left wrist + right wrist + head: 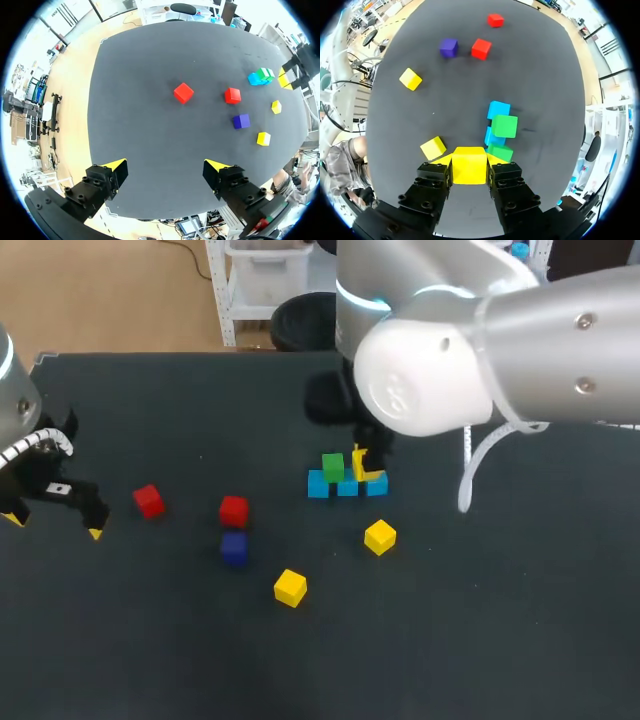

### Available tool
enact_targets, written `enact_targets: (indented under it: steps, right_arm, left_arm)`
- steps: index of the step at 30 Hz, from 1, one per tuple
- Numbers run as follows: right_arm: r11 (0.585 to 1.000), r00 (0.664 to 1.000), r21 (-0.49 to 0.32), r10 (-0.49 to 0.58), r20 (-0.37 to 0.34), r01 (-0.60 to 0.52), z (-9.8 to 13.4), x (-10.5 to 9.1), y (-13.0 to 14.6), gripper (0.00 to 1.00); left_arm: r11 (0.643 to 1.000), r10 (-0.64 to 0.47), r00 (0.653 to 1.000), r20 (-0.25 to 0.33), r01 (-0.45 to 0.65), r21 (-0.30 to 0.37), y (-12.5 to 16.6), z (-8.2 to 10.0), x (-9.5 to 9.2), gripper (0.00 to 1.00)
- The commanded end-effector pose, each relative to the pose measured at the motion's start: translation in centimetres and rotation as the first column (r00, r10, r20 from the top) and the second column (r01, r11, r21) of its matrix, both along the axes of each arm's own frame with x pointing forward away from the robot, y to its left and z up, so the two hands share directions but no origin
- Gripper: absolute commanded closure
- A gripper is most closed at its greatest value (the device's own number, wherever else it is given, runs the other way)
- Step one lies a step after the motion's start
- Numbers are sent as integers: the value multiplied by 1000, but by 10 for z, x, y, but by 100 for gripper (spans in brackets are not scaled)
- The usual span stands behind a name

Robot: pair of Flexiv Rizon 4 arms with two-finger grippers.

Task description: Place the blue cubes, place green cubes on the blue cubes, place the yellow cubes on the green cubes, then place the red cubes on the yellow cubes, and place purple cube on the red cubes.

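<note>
Robotics laboratory, tabletop manipulation bench. Evidence: two silver jointed robot arms, left arm (12, 390) and right arm (540, 330), standing over one dark matte table (480, 640). Small plain cubes (290, 587) in red, blue, green, yellow and purple lie on it.

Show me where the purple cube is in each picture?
Head view: purple cube, left of middle, beside a red cube.
Left wrist view: purple cube between that red cube and a yellow cube.
Right wrist view: purple cube beside the same red cube.
Shared landmark: that red cube.
</note>
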State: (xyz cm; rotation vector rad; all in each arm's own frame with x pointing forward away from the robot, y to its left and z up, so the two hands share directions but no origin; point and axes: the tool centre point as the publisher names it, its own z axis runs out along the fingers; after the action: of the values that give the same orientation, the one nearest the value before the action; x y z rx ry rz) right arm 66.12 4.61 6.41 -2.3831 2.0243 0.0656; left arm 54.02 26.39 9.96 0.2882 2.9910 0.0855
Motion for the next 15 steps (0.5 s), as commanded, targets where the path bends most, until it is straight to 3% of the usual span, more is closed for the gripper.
enact_targets:
  steps: [1,15]
  right_arm:
    - [1000,1000,-5,0,-8,0,-2,6,3,100]
    - [1000,1000,1,0,-5,0,-2,13,5,100]
  left_arm:
    - [1000,-3,1000,0,3,-4,1,0,0,0]
    - [1000,-3,1000,0,3,-4,1,0,0,0]
